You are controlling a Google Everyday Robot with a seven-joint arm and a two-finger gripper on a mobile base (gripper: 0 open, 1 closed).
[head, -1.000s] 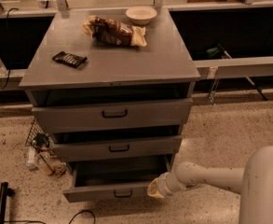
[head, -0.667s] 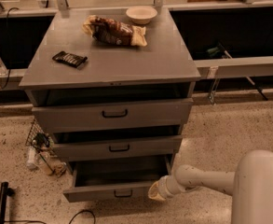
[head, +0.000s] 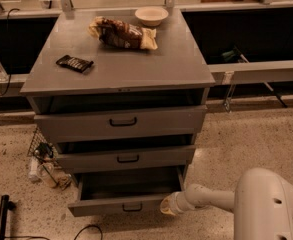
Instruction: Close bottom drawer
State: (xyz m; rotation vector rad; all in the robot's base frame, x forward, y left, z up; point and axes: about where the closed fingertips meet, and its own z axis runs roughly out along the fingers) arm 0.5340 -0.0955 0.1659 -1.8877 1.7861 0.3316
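Underneath everything, speckled floor (head: 246, 134). At centre, a grey metal cabinet (head: 123, 111) with three drawers stacked in its front. Across the top, its flat grey surface (head: 136, 69), carrying three small things. At lower right, a white arm (head: 266, 209), bulky near the corner and narrowing as it reaches left toward the cabinet's foot.

Highest and tallest-fronted, the top drawer (head: 86, 126), slightly out, with a dark gap above its front. Beneath that, the middle drawer (head: 86, 160), also a little out. Lowest, the bottom drawer (head: 96, 208): pulled out farthest of the three, dark inside visible from above, small black bar handle at the middle of its front panel.

Toward the back of the surface, a crinkled brown snack bag (head: 123, 33); just behind it to the right, a pale bowl (head: 151, 15).

At the arm's tip, the end effector (head: 168, 205), right at the right-hand end of the bottom drawer's front panel, touching or just beside it. Fingers apart or together: cannot tell.

On the left part of the surface, a dark wrapped bar (head: 74, 63), well apart from the bag.
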